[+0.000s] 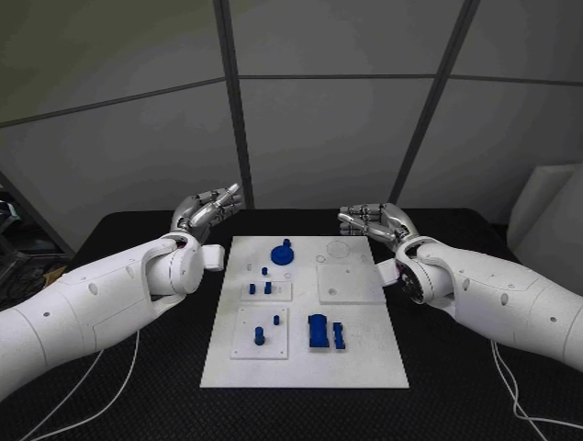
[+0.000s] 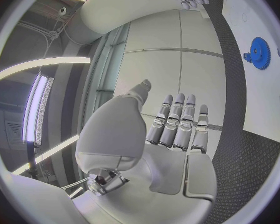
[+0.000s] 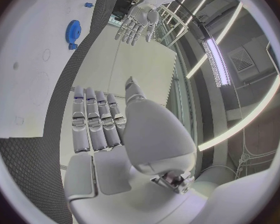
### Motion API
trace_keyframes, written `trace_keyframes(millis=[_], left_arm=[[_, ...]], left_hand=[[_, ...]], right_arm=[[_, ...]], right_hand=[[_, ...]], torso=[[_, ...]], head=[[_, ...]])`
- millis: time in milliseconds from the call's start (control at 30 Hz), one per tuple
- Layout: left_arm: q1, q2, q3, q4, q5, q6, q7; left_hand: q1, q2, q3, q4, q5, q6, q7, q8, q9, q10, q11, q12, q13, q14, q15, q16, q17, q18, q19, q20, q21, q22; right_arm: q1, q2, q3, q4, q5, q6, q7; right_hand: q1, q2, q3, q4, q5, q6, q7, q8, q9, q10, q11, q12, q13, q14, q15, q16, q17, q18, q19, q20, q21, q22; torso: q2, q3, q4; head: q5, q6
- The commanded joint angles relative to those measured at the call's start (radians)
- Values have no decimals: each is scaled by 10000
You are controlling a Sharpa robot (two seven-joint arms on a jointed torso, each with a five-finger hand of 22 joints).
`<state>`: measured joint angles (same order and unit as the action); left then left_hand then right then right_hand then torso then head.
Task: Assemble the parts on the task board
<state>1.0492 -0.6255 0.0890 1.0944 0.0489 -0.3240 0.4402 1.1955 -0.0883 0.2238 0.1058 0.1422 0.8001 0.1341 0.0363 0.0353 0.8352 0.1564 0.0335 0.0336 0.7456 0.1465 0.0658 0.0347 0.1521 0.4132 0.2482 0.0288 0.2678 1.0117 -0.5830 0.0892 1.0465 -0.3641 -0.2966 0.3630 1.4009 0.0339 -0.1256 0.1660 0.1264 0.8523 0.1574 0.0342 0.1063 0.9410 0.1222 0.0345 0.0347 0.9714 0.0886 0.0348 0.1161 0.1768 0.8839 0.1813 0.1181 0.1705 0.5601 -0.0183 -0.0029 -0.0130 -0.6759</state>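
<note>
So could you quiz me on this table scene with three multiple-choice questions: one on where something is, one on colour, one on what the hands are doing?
1. Where does the task board lie?
A. between the two arms
B. beyond the left hand
C. on the floor

2. What colour is the gear?
A. red
B. blue
C. green

3. What do the left hand and right hand hold?
A. a part each
B. the board
C. nothing

Answers: 1 A, an arm flanks each side of it. 2 B, it shows blue against the white plate. 3 C, both palms are bare, raised above the table.
</note>
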Motion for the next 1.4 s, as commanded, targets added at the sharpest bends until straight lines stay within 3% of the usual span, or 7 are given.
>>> trace_keyframes(millis=[33, 333, 367, 500, 633, 700, 1400], left_arm=[[19, -72, -35, 271, -55, -281, 61], [14, -753, -430, 2343, -255, -2211, 402], [13, -901, -516, 2795, -299, -2633, 476], [10, -1217, -700, 3756, -392, -3529, 634], [9, -1446, -833, 4455, -460, -4180, 748], [8, -1505, -867, 4634, -477, -4346, 778], [8, -1545, -890, 4756, -489, -4460, 798]], left_hand=[[-3710, 883, -697, -328, -437, -2483, -415, -363, -353, -2591, -487, -335, -336, -2313, -455, -658, -347, -624, -1285, -766, -288, -831], [-6344, 883, -1198, -1058, -1422, -4243, -1341, -363, -353, -4434, -834, -335, -336, -3959, -1465, -658, -347, -662, -2177, -1333, -288, -1421], [-6682, 883, -1256, -1058, -1422, -4472, -1341, -363, -353, -4670, -1564, -335, -336, -4164, -1465, -658, -347, -665, -2293, -1402, -288, -1497], [-7423, 883, -1376, -1058, -1422, -4972, -1341, -363, -353, -5185, -1564, -335, -336, -4628, -1465, -658, -347, -1521, -2537, -1571, -288, -1665], [-8167, 883, -1517, -1058, -1422, -5467, -1341, -363, -353, -5709, -1564, -335, -336, -5096, -1465, -658, -347, -1521, -2795, -1723, -288, -1830], [-8458, 883, -2238, -1058, -1422, -5668, -1341, -363, -353, -5910, -1564, -335, -336, -5274, -1465, -658, -347, -1521, -2886, -2482, -288, -1896], [-10448, 883, -2238, -1058, -1422, -7004, -1341, -363, -353, -7294, -1564, -335, -336, -6513, -1465, -658, -347, -1521, -4132, -2482, -288, -2678]], right_arm=[[36, -92, -30, 272, 225, -324, 98], [181, -876, -390, 2345, 1652, -2166, 713], [215, -1059, -474, 2828, 1984, -2595, 856], [290, -1468, -662, 3909, 2728, -3556, 1177], [348, -1785, -807, 4745, 3304, -4299, 1424], [365, -1875, -849, 4984, 3468, -4511, 1495], [383, -1970, -892, 5235, 3641, -4734, 1570]], right_hand=[[-4366, -339, 394, -515, -394, -2656, -491, -342, -334, -2932, -381, -345, -347, -3029, -886, -348, -362, -580, -2755, -565, -373, -531], [-7385, -339, 1256, -888, -1264, -4496, -830, -342, -1063, -4966, -1222, -345, -347, -5126, -886, -348, -1161, -904, -4662, -956, -1181, -900], [-7795, -339, 1256, -937, -1264, -4746, -1574, -342, -1063, -5236, -1222, -345, -347, -5409, -886, -348, -1161, -903, -4922, -1007, -1181, -949], [-8658, -339, 1256, -1660, -1264, -5271, -1574, -342, -1063, -5819, -1222, -345, -347, -6009, -886, -348, -1161, -1012, -5465, -1813, -1181, -1705], [-9477, -339, 1256, -1660, -1264, -5772, -1574, -342, -1063, -6369, -1222, -345, -347, -6575, -886, -348, -1161, -1768, -5978, -1813, -1181, -1705], [-9829, -339, 1256, -1660, -1264, -5985, -1574, -342, -1063, -6604, -1222, -345, -347, -6821, -886, -348, -1161, -1768, -6210, -1813, -1181, -1705], [-12187, -339, 1256, -1660, -1264, -7422, -1574, -342, -1063, -8179, -1222, -345, -347, -8448, -886, -348, -1161, -1768, -7693, -1813, -1181, -1705]], torso=[[-33, 34, 4], [-154, 177, 28], [-158, 182, 29], [-159, 183, 29], [-159, 183, 29], [-159, 183, 29], [-159, 183, 29]], head=[[20, 142], [126, 733], [130, 756], [130, 759], [130, 759], [130, 759], [130, 759]])
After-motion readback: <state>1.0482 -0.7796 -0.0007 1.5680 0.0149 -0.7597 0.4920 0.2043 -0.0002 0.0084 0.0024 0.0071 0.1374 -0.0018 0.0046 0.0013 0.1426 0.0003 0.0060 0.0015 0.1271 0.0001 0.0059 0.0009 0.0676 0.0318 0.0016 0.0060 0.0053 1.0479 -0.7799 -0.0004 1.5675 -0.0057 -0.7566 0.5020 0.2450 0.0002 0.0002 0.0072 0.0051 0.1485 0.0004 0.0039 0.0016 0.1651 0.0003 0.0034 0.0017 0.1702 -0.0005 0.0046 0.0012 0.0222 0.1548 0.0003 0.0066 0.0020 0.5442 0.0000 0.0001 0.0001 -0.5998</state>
